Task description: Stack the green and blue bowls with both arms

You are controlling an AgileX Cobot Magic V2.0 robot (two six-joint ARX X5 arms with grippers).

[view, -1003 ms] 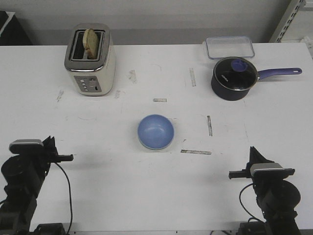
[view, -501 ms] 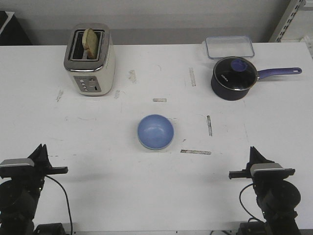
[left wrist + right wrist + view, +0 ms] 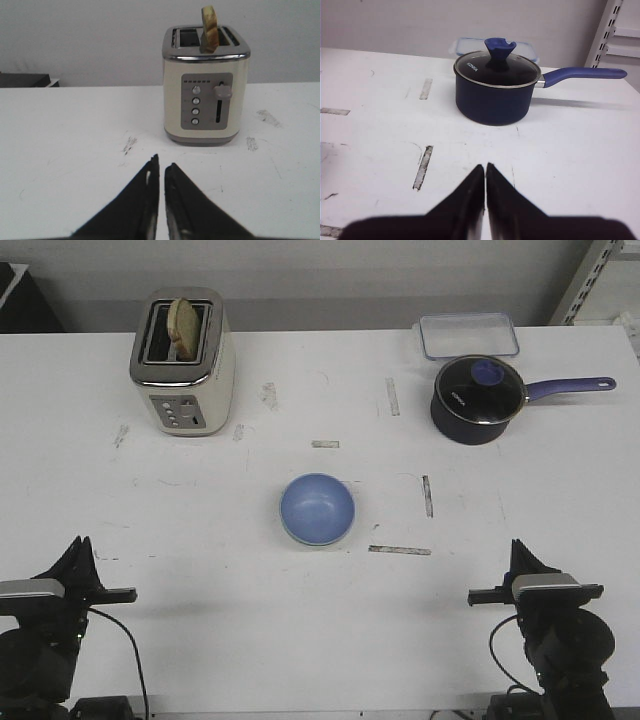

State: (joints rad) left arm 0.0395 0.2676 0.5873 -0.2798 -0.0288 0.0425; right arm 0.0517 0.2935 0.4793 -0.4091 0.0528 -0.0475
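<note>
Stacking looked done: blue bowl (image 3: 317, 508) sat mid-bench with a green rim under it. Left gripper (image 3: 160, 167) and right gripper (image 3: 485, 172) were empty, jaws closed.

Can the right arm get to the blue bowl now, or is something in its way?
Probably yes. The blue bowl sits in the open at mid-table, and only bare table lies between it and the right gripper. The saucepan stands farther back, off that path.

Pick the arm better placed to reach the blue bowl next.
Right, narrowly. The right hand sits a bit nearer the blue bowl than the left hand; both are shut, neither over it.
</note>
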